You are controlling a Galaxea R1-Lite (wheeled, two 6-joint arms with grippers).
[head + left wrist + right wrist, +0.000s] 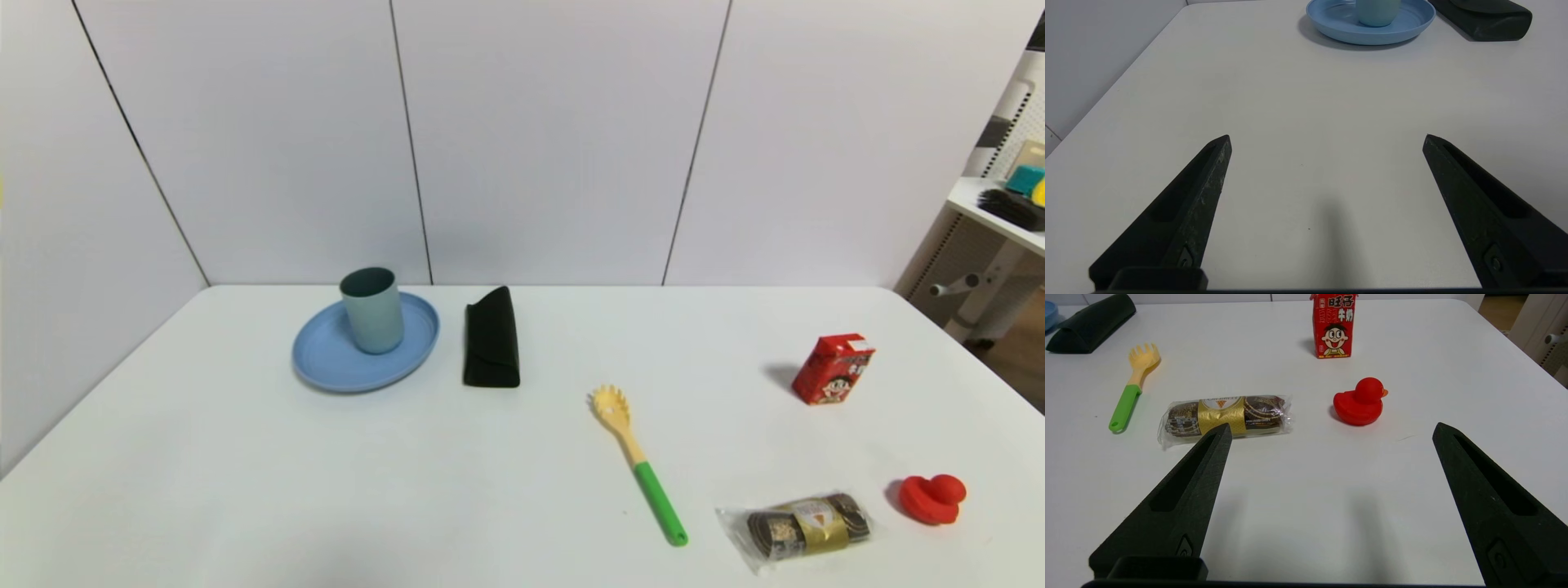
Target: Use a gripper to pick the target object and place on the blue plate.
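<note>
On the blue plate (326, 359), the cup (372, 311) upright; only in wrist views, left gripper (1327, 139) and right gripper (1331, 428), jaws apart.

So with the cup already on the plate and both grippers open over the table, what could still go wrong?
1. The teal cup stands near the middle of the blue plate; a bump could tip it off.
2. The black case lies close beside the plate, crowding any re-grasp by the open left gripper.
3. The right gripper hangs open, idle.
</note>
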